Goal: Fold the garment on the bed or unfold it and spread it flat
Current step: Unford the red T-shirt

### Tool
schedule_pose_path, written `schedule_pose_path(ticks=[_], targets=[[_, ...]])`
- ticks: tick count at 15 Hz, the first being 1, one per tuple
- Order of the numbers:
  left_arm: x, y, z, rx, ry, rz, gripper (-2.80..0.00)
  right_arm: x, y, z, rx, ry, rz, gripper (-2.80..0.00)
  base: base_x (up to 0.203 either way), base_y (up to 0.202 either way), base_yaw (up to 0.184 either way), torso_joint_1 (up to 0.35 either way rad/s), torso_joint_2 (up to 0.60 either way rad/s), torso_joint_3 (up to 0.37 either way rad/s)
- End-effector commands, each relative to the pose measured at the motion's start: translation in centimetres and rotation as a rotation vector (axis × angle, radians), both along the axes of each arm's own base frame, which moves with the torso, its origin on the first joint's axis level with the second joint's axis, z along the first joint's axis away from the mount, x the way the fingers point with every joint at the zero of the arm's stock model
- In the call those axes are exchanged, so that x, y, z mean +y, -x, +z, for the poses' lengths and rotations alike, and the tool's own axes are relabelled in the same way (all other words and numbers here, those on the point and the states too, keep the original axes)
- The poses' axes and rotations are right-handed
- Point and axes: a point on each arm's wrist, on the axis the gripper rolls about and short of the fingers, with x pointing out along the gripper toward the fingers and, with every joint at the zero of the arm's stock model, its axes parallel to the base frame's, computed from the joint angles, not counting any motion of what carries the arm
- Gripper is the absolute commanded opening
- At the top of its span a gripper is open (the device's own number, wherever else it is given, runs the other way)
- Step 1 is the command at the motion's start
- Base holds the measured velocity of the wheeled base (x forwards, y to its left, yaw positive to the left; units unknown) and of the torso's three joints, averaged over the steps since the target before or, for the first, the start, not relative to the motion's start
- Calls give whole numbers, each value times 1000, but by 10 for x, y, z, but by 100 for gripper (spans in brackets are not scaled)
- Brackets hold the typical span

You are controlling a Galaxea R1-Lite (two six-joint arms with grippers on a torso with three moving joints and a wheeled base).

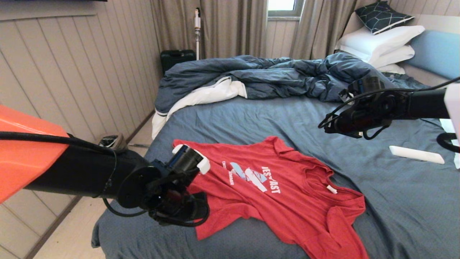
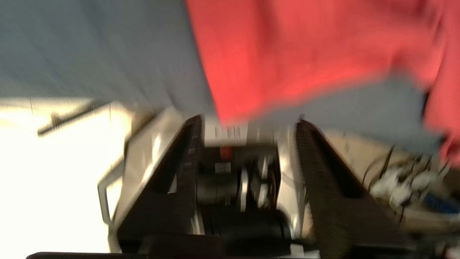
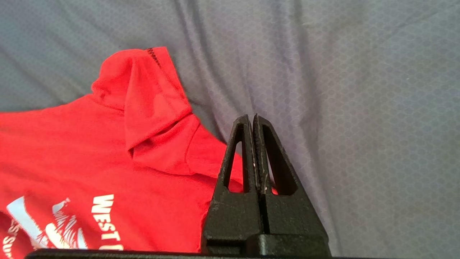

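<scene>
Jaws of the left gripper (image 2: 248,122) stand spread with nothing between them, poised just off the hem corner of the garment (image 1: 280,194); jaws of the right gripper (image 3: 253,120) are pressed together on nothing, held above the bed (image 1: 395,201) beside the shirt's far sleeve (image 3: 143,97).

Position of the garment: print side up near the foot of the bed, lying skewed, collar toward the robot's right, hem toward its left. The far sleeve is doubled over itself, the near side is rumpled, and the lower part lies on the mattress, its corner near the edge.

Step in hand, as judged: spreading flat. 2 anchors would serve best. The left gripper should close on the hem corner only, catching both cloth layers but no sheet. The right should open, drop to the folded sleeve, and draw it outward. Pulling apart gently along the shirt's length should remove the creases.

Surface: a slate-blue sheet, soft and lightly wrinkled, likely to bunch if pinched.

Room: a dark blue duvet (image 1: 273,77) is heaped behind, white pillows (image 1: 381,43) lie at the headboard, a white bar-shaped object (image 1: 417,155) rests on the sheet, and panelled wall (image 1: 79,61) and curtains (image 1: 230,28) stand beyond.
</scene>
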Motion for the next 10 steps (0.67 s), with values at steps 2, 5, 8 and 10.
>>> schedule_pose_path(ticks=[2, 5, 8, 10], targets=[[-10, 7, -6, 50, -24, -2, 0, -1, 0, -1, 4, -2, -3, -280, 0, 0, 0, 0, 0, 0], [-16, 8, -23, 95, -45, 25, 0, -1, -1, -1, -2, -2, -3, -280, 0, 0, 0, 0, 0, 0], [-24, -6, -38, 65, -97, 69, 0, -1, 0, 0, -8, -3, -4, -280, 0, 0, 0, 0, 0, 0], [-26, -10, -42, 63, -104, 74, 0, -2, -2, -1, -17, -2, -7, -280, 0, 0, 0, 0, 0, 0]])
